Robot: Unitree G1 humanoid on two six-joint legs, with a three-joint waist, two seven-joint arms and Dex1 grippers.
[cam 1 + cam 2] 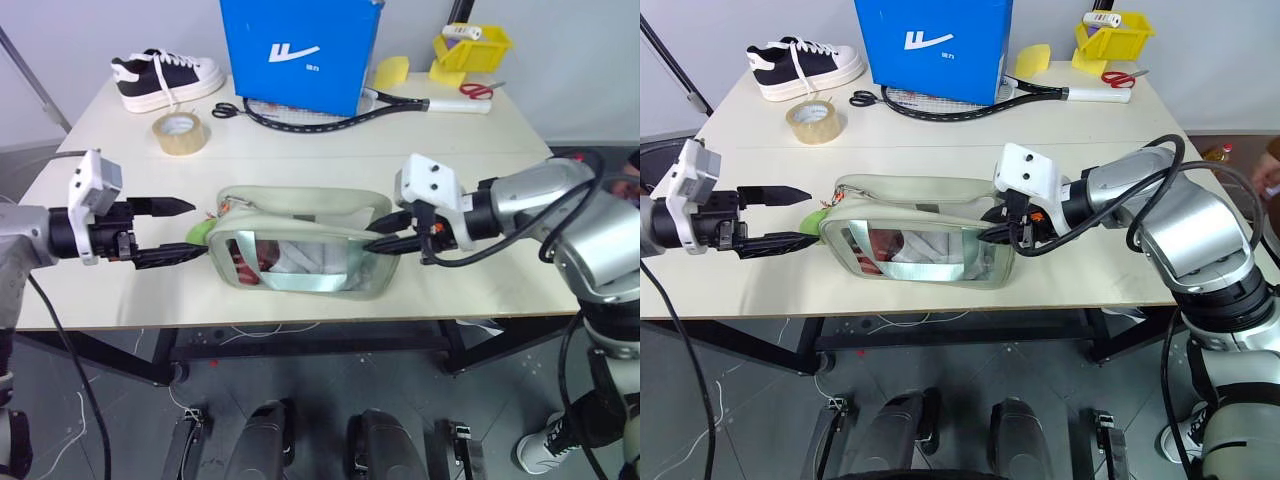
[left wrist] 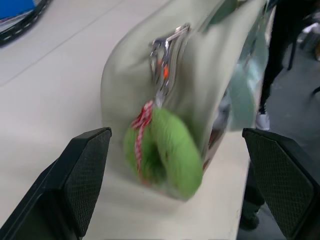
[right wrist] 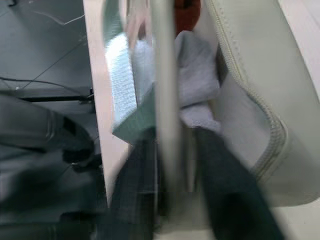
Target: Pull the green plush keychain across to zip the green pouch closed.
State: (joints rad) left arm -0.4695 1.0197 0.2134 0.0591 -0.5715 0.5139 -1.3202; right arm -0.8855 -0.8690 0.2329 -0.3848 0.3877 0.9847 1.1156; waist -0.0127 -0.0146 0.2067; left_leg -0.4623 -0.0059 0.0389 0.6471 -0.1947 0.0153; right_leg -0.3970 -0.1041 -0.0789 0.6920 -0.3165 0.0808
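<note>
Zip not started: keychain [image 2: 162,150] at pouch [image 1: 300,240] left end, mid-frame. Left hand [image 1: 175,232] spread wide around keychain, not gripping. Right hand [image 1: 385,235] clamped on pouch's right end.

The pale sage green pouch [image 1: 300,245] stands upright near the surface's front edge, its clear window showing red and white contents. The green plush keychain [image 2: 167,150] hangs, apparently, at its left end.

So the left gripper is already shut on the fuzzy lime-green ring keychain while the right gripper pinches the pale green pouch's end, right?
Not quite. The left gripper is open: the left wrist view shows its fingers apart on either side of the fuzzy lime-green ring keychain, not closed on it. The right gripper does pinch the pale green pouch's end.
</note>
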